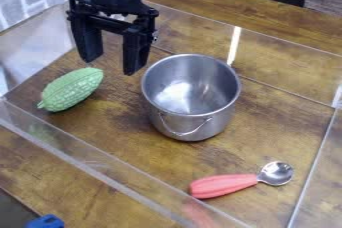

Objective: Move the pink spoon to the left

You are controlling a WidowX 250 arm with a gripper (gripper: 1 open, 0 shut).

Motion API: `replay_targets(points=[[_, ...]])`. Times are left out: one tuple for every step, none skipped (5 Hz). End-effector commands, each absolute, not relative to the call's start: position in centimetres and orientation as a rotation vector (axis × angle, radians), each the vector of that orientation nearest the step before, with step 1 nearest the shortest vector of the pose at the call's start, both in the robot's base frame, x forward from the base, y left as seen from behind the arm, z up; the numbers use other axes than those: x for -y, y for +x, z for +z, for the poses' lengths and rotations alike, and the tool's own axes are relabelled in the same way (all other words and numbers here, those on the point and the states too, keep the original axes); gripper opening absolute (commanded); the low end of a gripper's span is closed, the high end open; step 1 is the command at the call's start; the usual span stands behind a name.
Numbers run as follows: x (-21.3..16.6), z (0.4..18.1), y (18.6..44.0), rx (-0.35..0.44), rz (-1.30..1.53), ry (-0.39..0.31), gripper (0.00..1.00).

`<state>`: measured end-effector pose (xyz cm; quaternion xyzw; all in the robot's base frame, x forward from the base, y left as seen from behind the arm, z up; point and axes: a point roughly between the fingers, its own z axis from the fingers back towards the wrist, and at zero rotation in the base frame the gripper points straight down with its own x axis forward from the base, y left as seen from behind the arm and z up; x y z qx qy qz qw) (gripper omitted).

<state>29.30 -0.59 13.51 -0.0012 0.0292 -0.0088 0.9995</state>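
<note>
The pink spoon [241, 181] lies on the wooden table near the front right, its salmon handle pointing left and its shiny round bowl to the right. My black gripper [112, 60] hangs at the upper left, well away from the spoon, behind the green vegetable and left of the pot. Its two fingers [88, 42] stand wide apart, open, with nothing between them.
A steel pot [191, 94] with a front handle stands in the middle. A bumpy green gourd-shaped vegetable [71, 89] lies to its left. Clear plastic walls [94, 152] border the wooden work area at the front and right.
</note>
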Motion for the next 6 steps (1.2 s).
replay_targets(points=[[0.9, 12.4, 29.1, -0.086, -0.029, -0.003, 1.0], [1.2, 11.2, 28.9, -0.114, -0.041, -0.003, 1.0], [2.7, 10.2, 28.8, -0.123, -0.122, 0.003, 1.0], [6.0, 9.2, 28.5, -0.104, -0.245, 0.026, 1.0], [9.2, 8.5, 28.5, -0.08, -0.377, 0.049, 1.0], [11.1, 6.9, 28.9, -0.066, -0.459, 0.058, 1.0]])
